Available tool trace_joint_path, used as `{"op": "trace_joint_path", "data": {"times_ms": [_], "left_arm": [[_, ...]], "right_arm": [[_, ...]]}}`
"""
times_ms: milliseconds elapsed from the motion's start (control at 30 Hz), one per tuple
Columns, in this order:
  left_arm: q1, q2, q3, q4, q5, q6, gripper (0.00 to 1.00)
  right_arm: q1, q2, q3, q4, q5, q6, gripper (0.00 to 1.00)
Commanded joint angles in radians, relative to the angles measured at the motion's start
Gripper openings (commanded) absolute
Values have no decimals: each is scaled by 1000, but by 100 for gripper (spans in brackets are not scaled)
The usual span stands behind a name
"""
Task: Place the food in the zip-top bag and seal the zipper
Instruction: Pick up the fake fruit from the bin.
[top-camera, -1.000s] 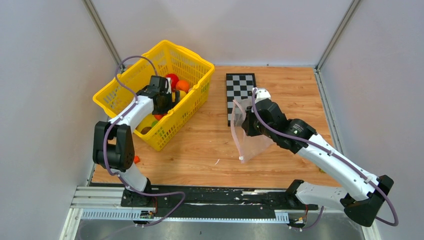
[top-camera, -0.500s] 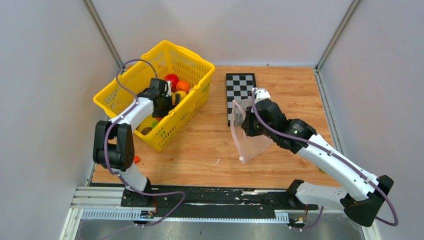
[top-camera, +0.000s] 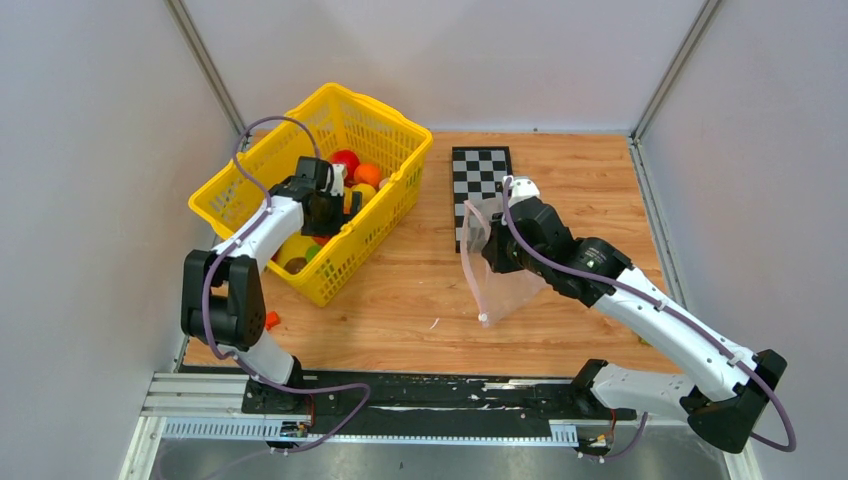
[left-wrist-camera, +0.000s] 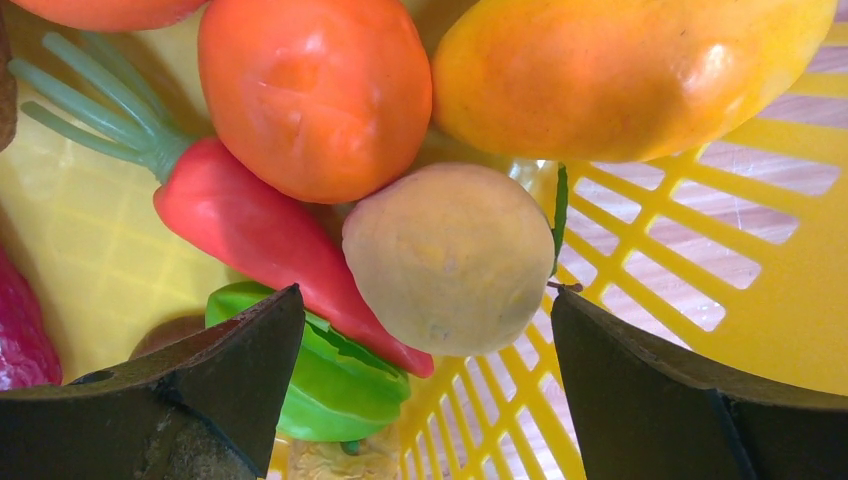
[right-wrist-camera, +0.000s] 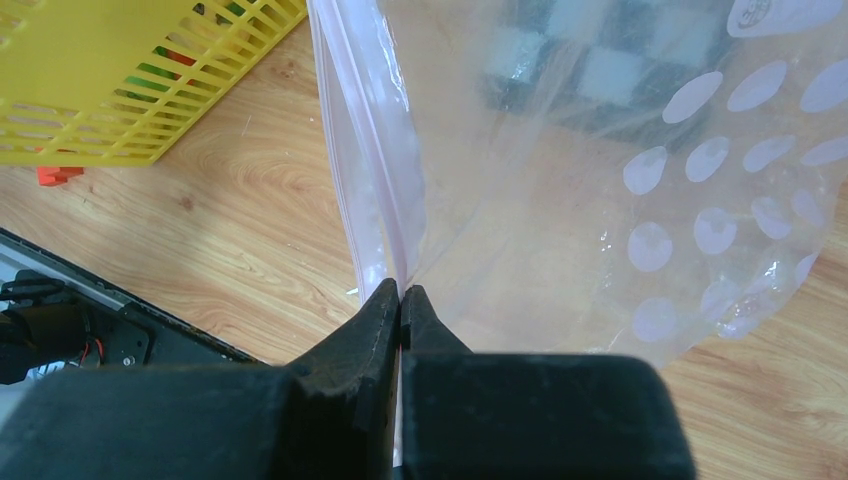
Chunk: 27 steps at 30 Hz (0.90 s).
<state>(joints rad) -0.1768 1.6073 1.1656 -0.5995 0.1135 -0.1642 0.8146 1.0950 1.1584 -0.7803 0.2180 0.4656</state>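
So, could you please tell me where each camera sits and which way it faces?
Top external: above and behind the bases, looking down on the table; shows the left arm in the yellow basket, the right arm at the zip-top bag.
Left wrist: looks down into the basket at a pale food piece, framed by the open left gripper.
Right wrist: looks past the shut right gripper pinching the bag's zipper.
Shared: all three show the basket.
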Motion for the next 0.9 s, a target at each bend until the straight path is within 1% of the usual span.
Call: {"op": "trace_joint_path", "data": {"times_ms": [0, 133, 233, 267, 300, 433, 467, 567, 733, 867], "left_arm": [[-13, 21, 7, -63, 62, 48, 100], [-13, 33, -31, -35, 82, 40, 100], [-14, 32, -53, -4, 94, 29, 95], [-13, 35, -57, -3, 105, 28, 92], [-14, 35, -57, -2, 116, 28, 85], [-13, -5, -65, 21, 145, 24, 65], [-14, -19, -64, 23, 143, 21, 61], [-13, -72, -60, 31, 133, 11, 53], [-13, -174, -54, 33, 96, -12, 47], [-14, -280, -41, 29, 67, -35, 47]], "right_arm": [[-3, 3, 1, 43, -14, -15, 1], [-3, 1, 0, 44, -14, -17, 1], [-3, 3, -2, 47, -18, -16, 1], [-3, 4, -2, 49, -19, -16, 1], [-4, 7, -2, 49, -20, -16, 1], [-3, 9, 0, 45, -19, -18, 1], [-3, 9, 0, 44, -17, -17, 1], [-4, 10, 0, 44, -16, -17, 1], [-3, 4, -5, 47, 4, -9, 0], [-3, -4, -16, 58, 16, 5, 0]]}}
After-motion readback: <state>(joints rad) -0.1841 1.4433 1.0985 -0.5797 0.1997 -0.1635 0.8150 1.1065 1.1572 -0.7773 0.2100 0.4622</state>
